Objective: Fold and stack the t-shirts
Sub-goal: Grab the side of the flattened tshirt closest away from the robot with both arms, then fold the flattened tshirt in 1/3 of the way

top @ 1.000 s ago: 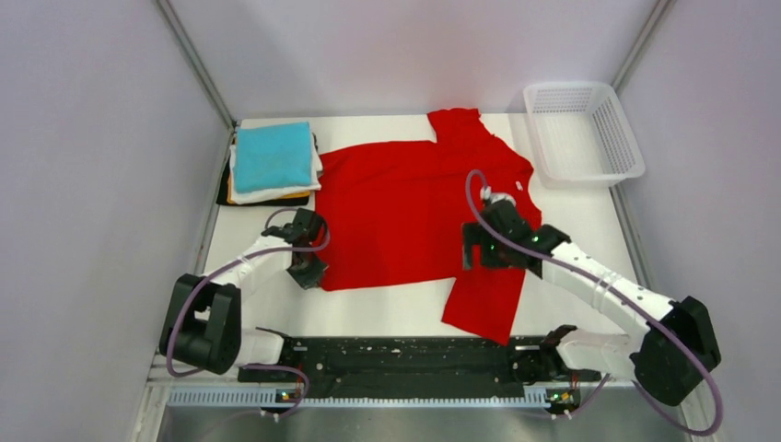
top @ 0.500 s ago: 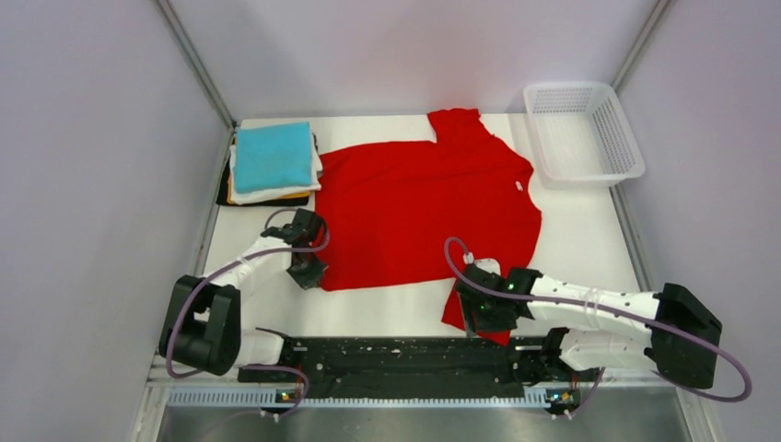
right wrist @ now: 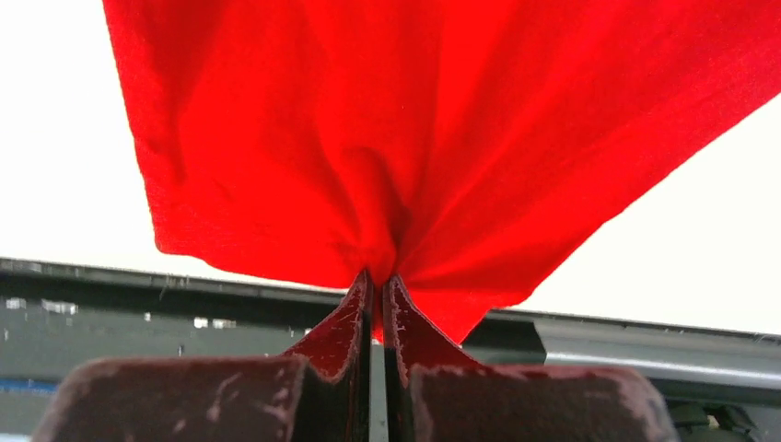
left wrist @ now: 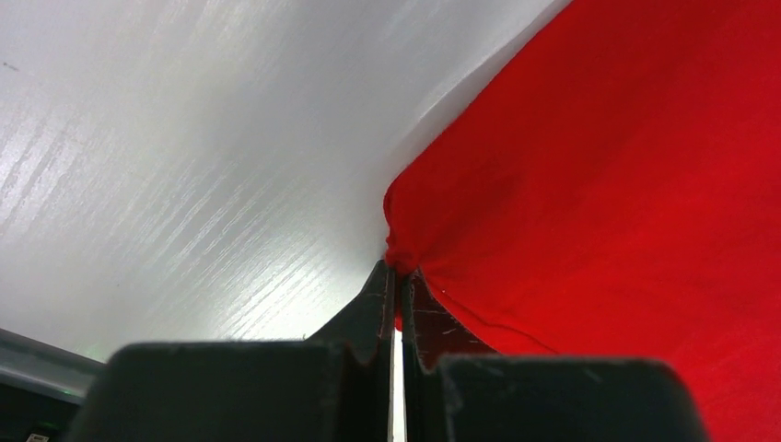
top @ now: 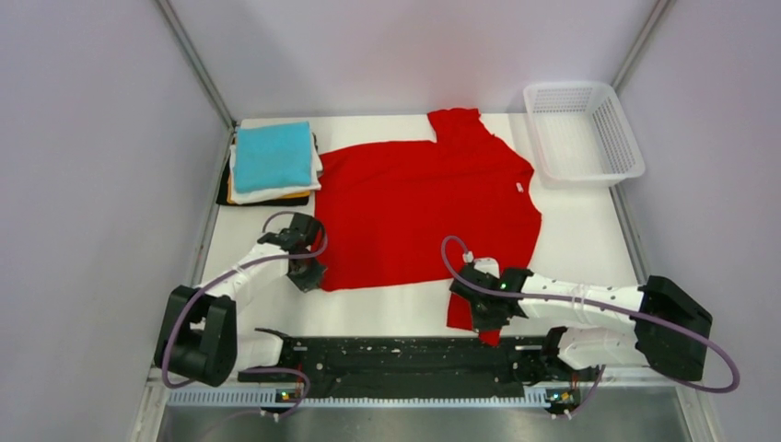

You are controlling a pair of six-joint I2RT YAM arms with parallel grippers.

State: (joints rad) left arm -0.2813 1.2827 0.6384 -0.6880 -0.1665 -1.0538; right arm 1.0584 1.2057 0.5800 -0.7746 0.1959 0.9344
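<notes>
Right arm is the one that moved: a second ago it sat over the middle of the red t-shirt [top: 414, 212], and now it's stretched low along the near edge. The left arm has barely budged.

Going big to small:

- White table [top: 580, 239]: smooth, with faint streaky lines that only the left wrist view picks up.
- The red tee lies spread mostly flat across the middle of the table. It's soft plain cloth, with one sleeve pointing to the far edge and the other to the near edge.
- White plastic basket [top: 569, 87]: far right corner, rectangular with mesh walls, just beside the tee's far shoulder. Only its own mesh floor shows inside.
- Folded stack [top: 241, 191]: far left corner, neat rectangles. The teal shirt [top: 272, 155] is on top, with white under it, a sliver of orange, and black at the bottom.
- Right gripper [top: 479, 318]: pinched tight on the near sleeve. The right wrist view shows the cloth [right wrist: 368, 138] bunching into pleats right at the fingertips [right wrist: 343, 322], with the black rail behind. From above you can also catch that pinch.
- Left gripper [top: 311, 278]: clamped on the near left corner of the tee. In the left wrist view the fingers [left wrist: 376, 308] meet on a small puckered nub of red hem [left wrist: 589, 184], which is too small to make out from the top camera.
</notes>
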